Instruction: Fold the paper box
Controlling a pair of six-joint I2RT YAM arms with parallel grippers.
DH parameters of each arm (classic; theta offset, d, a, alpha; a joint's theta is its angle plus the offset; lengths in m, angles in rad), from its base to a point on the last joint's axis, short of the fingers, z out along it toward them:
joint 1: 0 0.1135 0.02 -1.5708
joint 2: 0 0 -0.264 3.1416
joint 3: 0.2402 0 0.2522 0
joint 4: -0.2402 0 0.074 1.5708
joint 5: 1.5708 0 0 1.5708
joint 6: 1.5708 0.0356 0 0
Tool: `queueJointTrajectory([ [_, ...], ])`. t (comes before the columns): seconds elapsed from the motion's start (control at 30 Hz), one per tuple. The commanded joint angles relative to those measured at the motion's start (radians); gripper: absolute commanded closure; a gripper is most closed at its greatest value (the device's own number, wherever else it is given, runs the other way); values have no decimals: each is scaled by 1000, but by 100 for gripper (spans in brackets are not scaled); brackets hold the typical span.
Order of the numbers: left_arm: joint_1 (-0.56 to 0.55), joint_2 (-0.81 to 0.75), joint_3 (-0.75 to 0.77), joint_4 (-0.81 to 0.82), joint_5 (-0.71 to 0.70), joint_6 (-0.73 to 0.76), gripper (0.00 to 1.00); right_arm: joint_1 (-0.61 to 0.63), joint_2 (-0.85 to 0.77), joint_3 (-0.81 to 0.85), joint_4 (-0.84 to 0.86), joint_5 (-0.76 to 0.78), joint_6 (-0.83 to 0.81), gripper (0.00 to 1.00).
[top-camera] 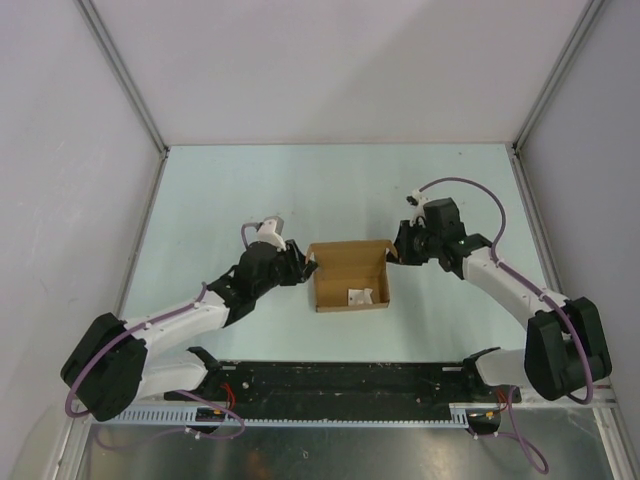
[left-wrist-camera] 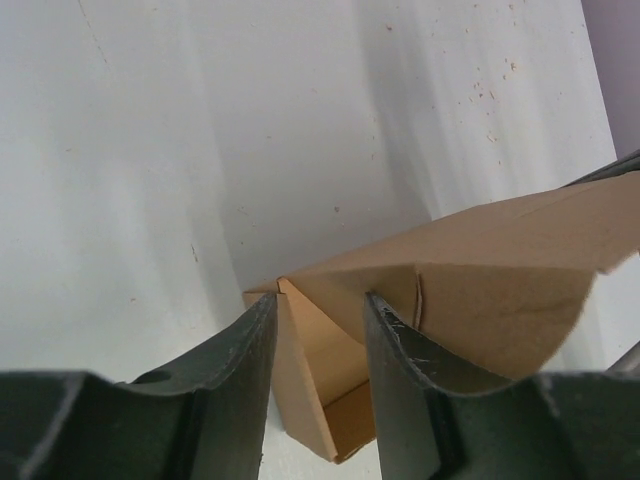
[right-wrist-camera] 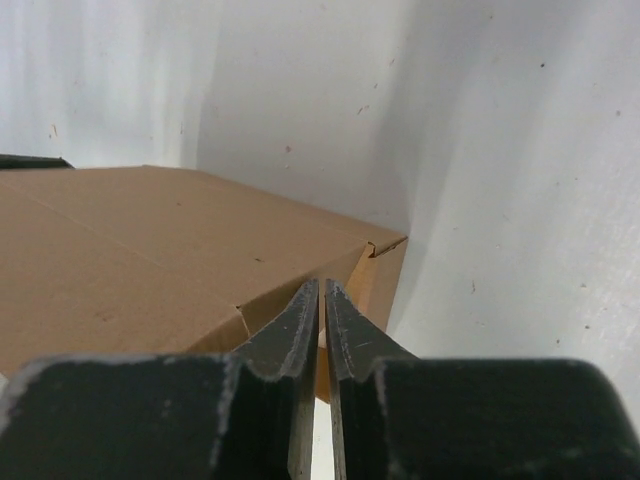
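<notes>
the right gripper (right-wrist-camera: 321,290) rises from the bottom edge, its two dark fingers drawn almost together with only a thin slit between them. their tips meet the near upper edge of the paper box (right-wrist-camera: 150,250), plain brown cardboard filling the left half, one corner jutting right. whether cardboard sits in the slit cannot be told. a speckled white surface (right-wrist-camera: 500,200) lies behind. a dark shape (right-wrist-camera: 30,161) pokes in at the left edge.
</notes>
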Motion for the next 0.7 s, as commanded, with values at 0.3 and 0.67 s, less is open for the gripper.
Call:
queueJointTrajectory([
  [0.3, -35, -25, -49, 64, 45, -4, 60, 86, -92, -67, -29, 94, 39, 89],
  [0.67, -35, -242, -144, 14, 27, 6, 60, 34, -242, -144, -38, 137, 63, 80],
])
